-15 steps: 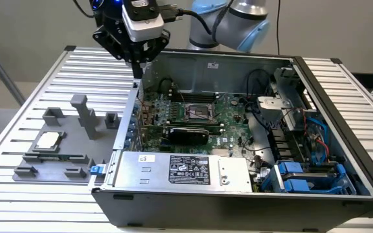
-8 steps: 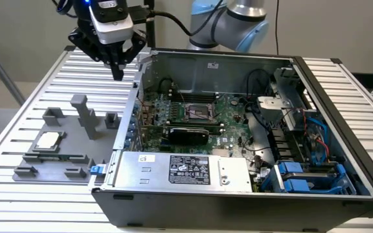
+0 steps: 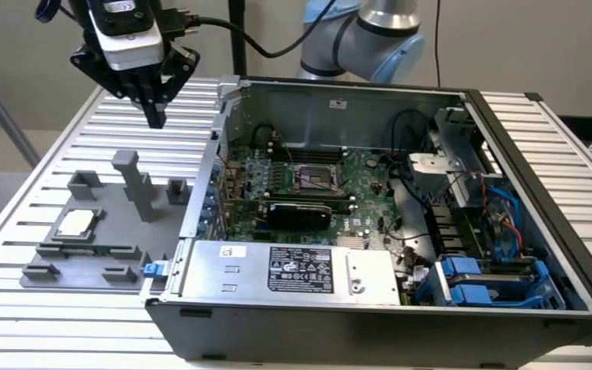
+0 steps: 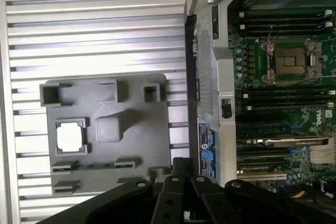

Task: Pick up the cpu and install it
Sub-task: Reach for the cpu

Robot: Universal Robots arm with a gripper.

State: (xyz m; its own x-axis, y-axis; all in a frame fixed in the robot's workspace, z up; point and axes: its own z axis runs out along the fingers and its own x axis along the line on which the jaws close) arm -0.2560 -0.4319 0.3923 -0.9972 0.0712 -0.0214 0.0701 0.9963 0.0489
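One slatted table [image 3: 28, 324]: pale metal ribs; it carries everything below.
Computer case [image 3: 378, 339]: lies on its side with the cover off, on the exterior view's right half of the table.
Robot arm [image 3: 368, 38]: its grey and pale blue joint shows behind the case.
Motherboard [image 3: 363, 185]: green, flat on the case floor.
Power supply [image 3: 286, 270]: silver box with a black label, along the near wall of the case.
Fixture plate [image 3: 111, 231]: grey, with raised blocks and a post, just beside the case on the exterior view's left.
Gripper [image 3: 156, 121]: black fingers pressed together to a point, holding nothing; it hangs above the plate's edge beside the case, well apart from the cpu.
Socket [image 3: 314, 179]: square metal frame on the motherboard, with no chip in it.
Cpu [image 3: 75, 223]: silvery square lying flat in a recessed pocket of the fixture plate, outside the case.
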